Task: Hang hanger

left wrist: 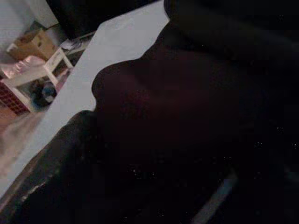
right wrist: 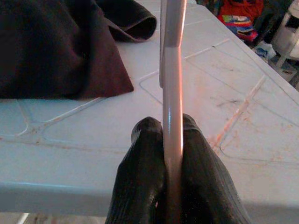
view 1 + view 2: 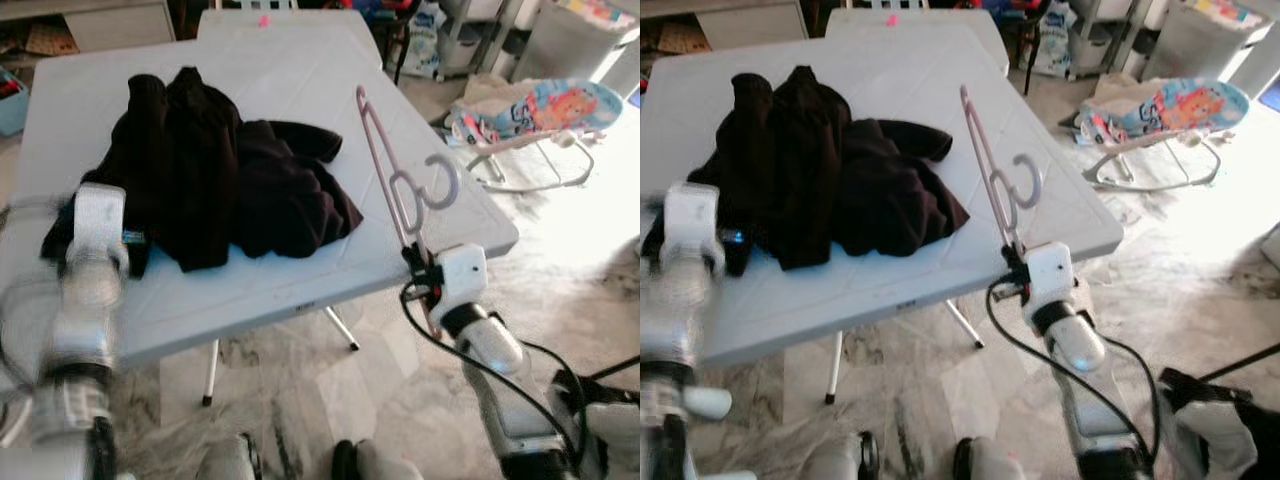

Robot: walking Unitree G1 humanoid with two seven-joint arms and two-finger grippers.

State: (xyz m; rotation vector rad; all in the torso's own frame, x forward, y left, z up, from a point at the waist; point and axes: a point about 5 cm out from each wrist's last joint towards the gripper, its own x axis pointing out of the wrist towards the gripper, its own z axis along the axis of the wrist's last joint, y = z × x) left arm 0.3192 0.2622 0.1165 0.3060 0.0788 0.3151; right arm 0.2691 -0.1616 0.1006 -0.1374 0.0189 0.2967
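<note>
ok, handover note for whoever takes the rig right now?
Right gripper: shut on the hanger, gripping one end, holding it up over the table's right front corner, hook free in the air.
Left gripper: down at the dark garment at the table's left front; wrist view too dark to tell whether the fingers are open or shut.
Garment lies heaped on the table, not on the hanger.
Done: hanger picked up.
Left: get the garment onto the hanger if that is intended, then hang it. No rail in sight.
</note>
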